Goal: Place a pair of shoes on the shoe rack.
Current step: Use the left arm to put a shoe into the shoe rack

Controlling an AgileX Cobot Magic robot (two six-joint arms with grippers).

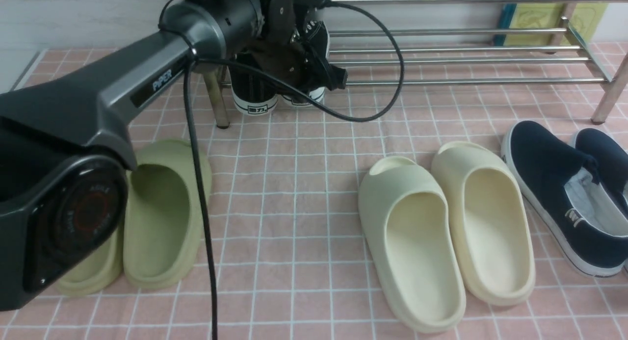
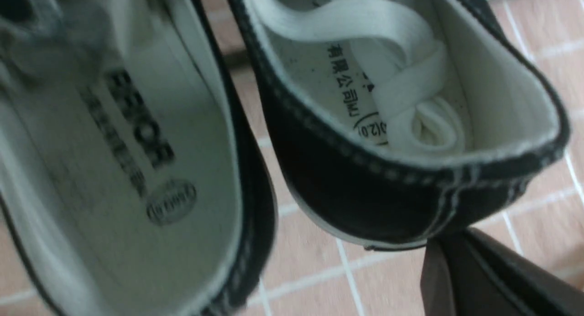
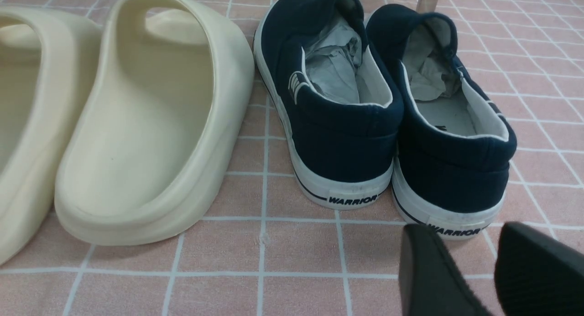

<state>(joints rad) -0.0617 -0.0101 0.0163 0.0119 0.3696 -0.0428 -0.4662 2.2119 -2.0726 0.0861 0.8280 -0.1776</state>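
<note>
Two black sneakers (image 1: 253,90) (image 1: 318,38) with white soles lie side by side at the left end of the silver shoe rack (image 1: 466,60). Their heels overhang its front bar. My left gripper (image 1: 336,79) reaches over them. In the left wrist view I look into both sneakers (image 2: 137,170) (image 2: 365,188). The left gripper (image 2: 449,243) is shut, with its tip against the heel of the right-hand one. No canvas shows between its fingers. My right gripper (image 3: 483,261) stands open and holds nothing, low over the floor just behind a navy slip-on's heel.
On the pink tiled floor, green slides (image 1: 162,212) lie under my left arm, cream slides (image 1: 441,232) in the middle and navy slip-ons (image 1: 559,193) at the right. A black cable (image 1: 392,75) loops from the left wrist in front of the rack.
</note>
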